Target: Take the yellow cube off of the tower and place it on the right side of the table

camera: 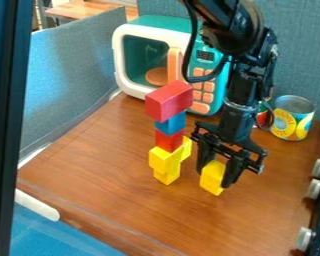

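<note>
Your gripper (215,175) has its fingers clamped on the yellow cube (212,180), likely light, stiff and slightly slick, best held by opposite flat sides.

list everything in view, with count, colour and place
red blocks: 2, red, tower's top and under blue
blue block: 1, blue, between reds
tower's yellow blocks: at least 2, yellow, tower's bottom
loose yellow block: 1, yellow, in gripper
toy microwave: 1, teal, white, orange, behind tower
can: 1, yellow, back right
knobs: 3, pale, right edge
table: 1, brown, under tower
panels: 2, grey-blue, left and back
arm: 1, black, upper right
gripper: 1, black, right of tower
</note>
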`<state>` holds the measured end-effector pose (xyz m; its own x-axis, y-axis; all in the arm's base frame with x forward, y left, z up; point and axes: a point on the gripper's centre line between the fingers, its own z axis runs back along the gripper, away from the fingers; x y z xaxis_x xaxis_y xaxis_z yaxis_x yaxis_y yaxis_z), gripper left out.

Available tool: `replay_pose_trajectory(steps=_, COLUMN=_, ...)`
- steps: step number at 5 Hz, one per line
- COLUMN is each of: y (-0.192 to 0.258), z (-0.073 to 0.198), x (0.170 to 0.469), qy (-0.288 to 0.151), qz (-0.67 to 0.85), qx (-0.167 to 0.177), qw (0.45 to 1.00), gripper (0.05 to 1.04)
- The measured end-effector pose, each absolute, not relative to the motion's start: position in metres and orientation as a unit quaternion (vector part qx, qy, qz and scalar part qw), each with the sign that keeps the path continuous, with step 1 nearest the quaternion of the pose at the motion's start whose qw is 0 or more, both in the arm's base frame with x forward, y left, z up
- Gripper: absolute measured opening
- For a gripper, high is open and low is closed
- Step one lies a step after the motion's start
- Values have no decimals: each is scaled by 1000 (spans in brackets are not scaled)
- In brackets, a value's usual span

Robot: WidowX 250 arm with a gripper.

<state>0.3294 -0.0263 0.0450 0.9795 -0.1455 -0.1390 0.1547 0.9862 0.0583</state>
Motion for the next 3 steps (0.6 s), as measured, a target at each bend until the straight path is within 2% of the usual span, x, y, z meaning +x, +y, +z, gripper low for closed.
replay_pose_trajectory(steps=1, y=-30, z=32, x=329, qy=45, qz=-88, qx=48, qw=994, gripper=576)
replay_pose_trajectory(steps=2, y=-35, z=32, x=336, qy=21, qz=-95, qx=40, qw=994, gripper=641)
replay_pose_trajectory(steps=3, y=-41, z=34, x=333, qy=32, qz=-90, qx=22, qw=995, gripper=934)
